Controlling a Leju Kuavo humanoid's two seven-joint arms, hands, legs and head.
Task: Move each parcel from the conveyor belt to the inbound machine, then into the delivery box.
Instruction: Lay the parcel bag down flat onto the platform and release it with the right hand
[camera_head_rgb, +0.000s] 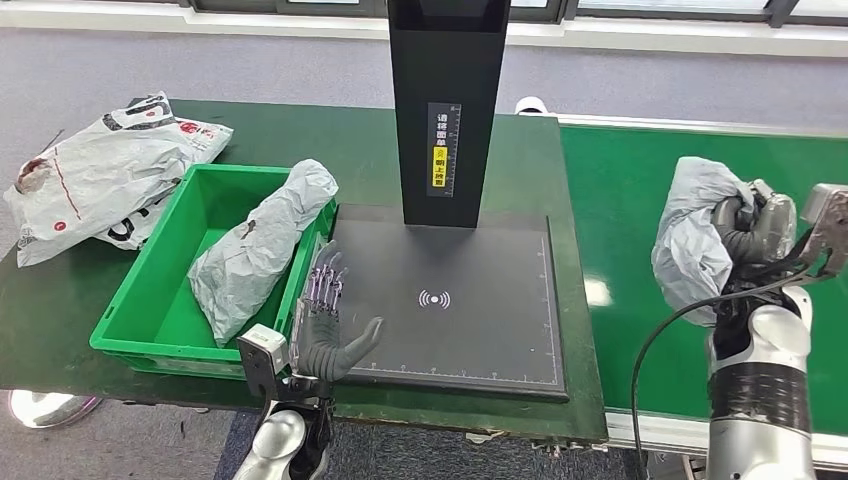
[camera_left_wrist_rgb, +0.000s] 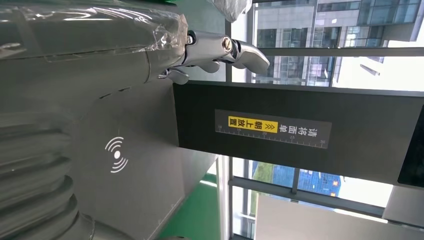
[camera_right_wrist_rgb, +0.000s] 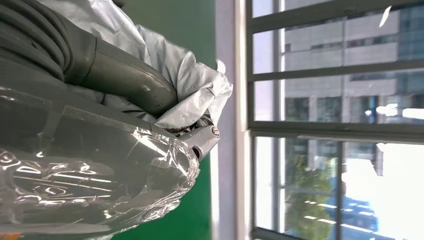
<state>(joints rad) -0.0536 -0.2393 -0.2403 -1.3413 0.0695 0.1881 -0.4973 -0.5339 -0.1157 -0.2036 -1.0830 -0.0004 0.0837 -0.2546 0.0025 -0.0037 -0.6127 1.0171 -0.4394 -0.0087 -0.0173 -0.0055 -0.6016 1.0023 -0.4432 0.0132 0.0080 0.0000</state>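
My right hand (camera_head_rgb: 752, 228) grips a crumpled grey parcel (camera_head_rgb: 690, 238) and holds it above the green conveyor belt (camera_head_rgb: 640, 180). The right wrist view shows the same grey parcel (camera_right_wrist_rgb: 187, 75) wrapped by my right hand (camera_right_wrist_rgb: 100, 130). My left hand (camera_head_rgb: 328, 325) stands open and empty over the left edge of the black inbound machine's plate (camera_head_rgb: 450, 300), beside the green delivery box (camera_head_rgb: 160, 290). Another grey parcel (camera_head_rgb: 262, 245) lies slanted in that box, its end over the rim. The left wrist view shows my left hand (camera_left_wrist_rgb: 165, 45) above the plate (camera_left_wrist_rgb: 130, 165).
The machine's black column (camera_head_rgb: 447, 100) rises at the back of the plate. A white printed bag (camera_head_rgb: 100, 175) lies on the dark green table (camera_head_rgb: 60, 300) left of the box. The table's front edge runs just behind my left hand.
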